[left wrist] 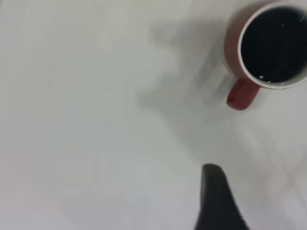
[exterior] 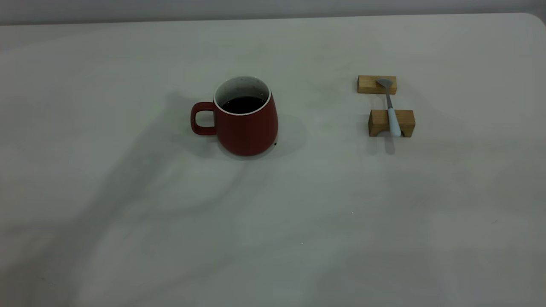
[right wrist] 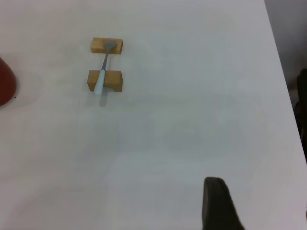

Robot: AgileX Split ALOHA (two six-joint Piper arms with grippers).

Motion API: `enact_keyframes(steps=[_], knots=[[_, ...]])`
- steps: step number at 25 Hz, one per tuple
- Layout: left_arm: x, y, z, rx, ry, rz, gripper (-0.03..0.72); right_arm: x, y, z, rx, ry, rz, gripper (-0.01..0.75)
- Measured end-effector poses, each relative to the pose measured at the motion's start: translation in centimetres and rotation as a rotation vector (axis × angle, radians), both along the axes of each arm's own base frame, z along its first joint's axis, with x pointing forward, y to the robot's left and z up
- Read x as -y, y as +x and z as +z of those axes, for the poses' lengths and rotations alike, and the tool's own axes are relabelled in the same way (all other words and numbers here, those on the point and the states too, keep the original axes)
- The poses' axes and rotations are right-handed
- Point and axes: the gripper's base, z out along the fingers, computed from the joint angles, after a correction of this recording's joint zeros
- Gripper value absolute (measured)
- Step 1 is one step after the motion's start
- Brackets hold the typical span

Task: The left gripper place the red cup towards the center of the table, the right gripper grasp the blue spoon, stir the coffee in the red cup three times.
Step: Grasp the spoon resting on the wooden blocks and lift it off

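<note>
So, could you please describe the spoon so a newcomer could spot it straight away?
On the off-white table, look right of the dark red ceramic mug. Two small wooden blocks sit there, bridged by the small blue-handled metal spoon, the only blue item.

matt red cup, likely ceramic; wooden blocks; matt table.
</note>
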Motion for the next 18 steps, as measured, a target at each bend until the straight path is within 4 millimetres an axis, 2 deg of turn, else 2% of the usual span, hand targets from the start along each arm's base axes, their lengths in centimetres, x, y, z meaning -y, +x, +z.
enact_keyframes(steps=[2,4,9,13,15,17,18], knots=[[-0.8,-1.7,4.1,0.037,-0.041,0.085,0.471,0.0,0.0,0.0,0.000,0.000,0.000,0.472],[-1.4,-3.0,7.5,0.110,-0.105,0.159,0.439,0.0,0.0,0.0,0.000,0.000,0.000,0.472],[-3.4,-7.2,14.0,0.259,-0.224,0.255,0.373,0.0,0.0,0.0,0.001,0.000,0.000,0.472],[-5.0,-10.6,17.9,0.359,-0.296,0.279,0.338,0.0,0.0,0.0,0.001,0.000,0.000,0.472],[-5.8,-12.4,19.3,0.383,-0.357,0.337,0.327,0.0,0.0,0.0,0.001,-0.001,0.001,0.472],[-6.9,-14.9,20.1,0.391,-0.410,0.400,0.318,0.0,0.0,0.0,0.001,-0.001,0.001,0.472],[-7.4,-16.0,19.7,0.377,-0.421,0.428,0.314,0.0,0.0,0.0,0.001,-0.001,0.001,0.472]])
